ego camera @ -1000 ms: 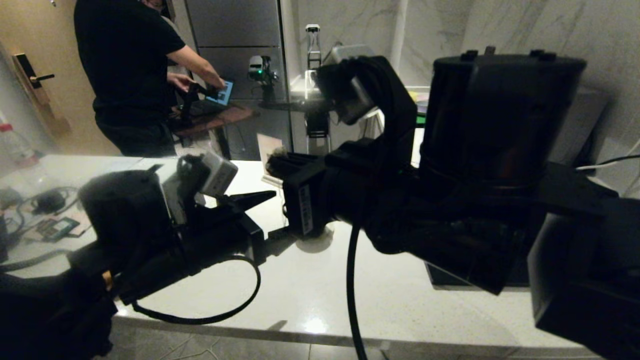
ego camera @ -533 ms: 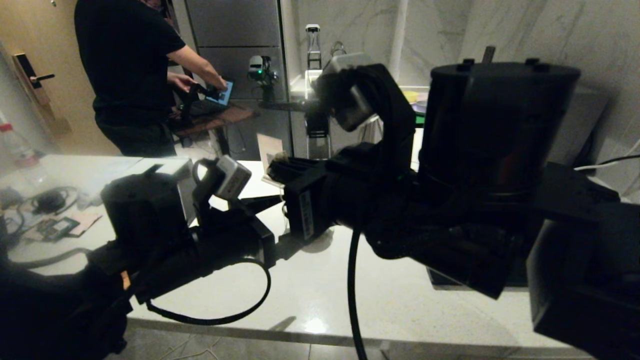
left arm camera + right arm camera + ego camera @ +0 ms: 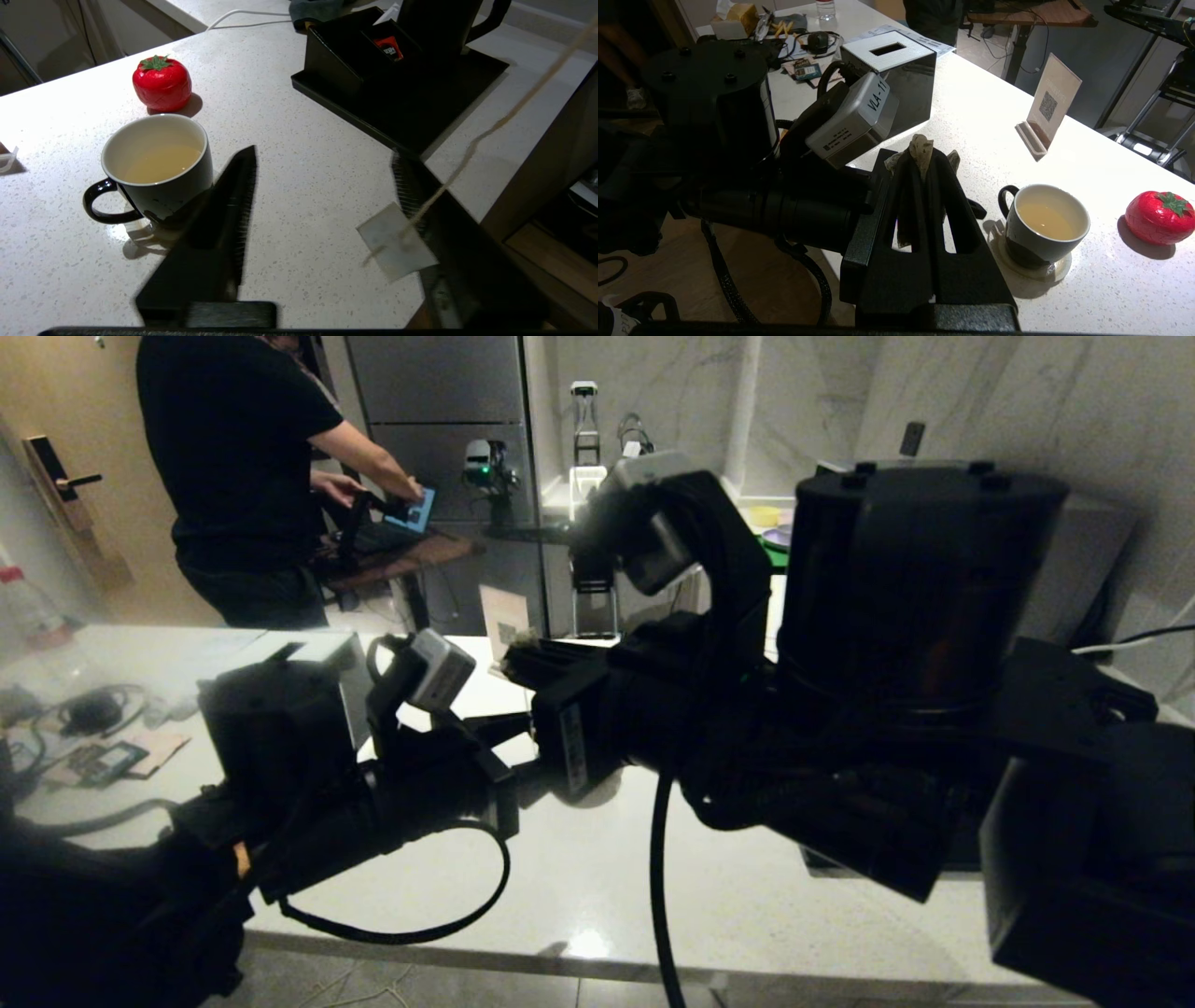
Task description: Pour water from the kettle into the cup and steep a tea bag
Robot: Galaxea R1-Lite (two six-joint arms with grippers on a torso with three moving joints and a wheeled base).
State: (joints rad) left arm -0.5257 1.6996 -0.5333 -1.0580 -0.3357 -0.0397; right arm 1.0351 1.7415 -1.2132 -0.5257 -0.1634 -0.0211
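**Left gripper moves in under the hanging tea bag tag**

Since a second ago we see our left gripper (image 3: 322, 186) slid forward along the counter toward the right one, and its jaws have begun to narrow from fully wide. They stand partly apart now, with the paper tag (image 3: 397, 242) and its string (image 3: 509, 114) dangling against the inner face of one finger; we cannot tell whether the tag is pinched.

Our right gripper (image 3: 922, 154) is clamped shut on the tea bag (image 3: 920, 151), whose crumpled top pokes out above the fingertips, held in the air just beside the cup.

We find the cup (image 3: 156, 170) on a small clear coaster on the white counter (image 3: 303, 140), near the left fingers, holding pale yellowish water (image 3: 159, 163). A red tomato-shaped object (image 3: 162, 84) sits just behind it. The kettle (image 3: 439, 23) stands on a black tray (image 3: 406, 102) well apart from the cup, next to a black compartment box (image 3: 345, 51).
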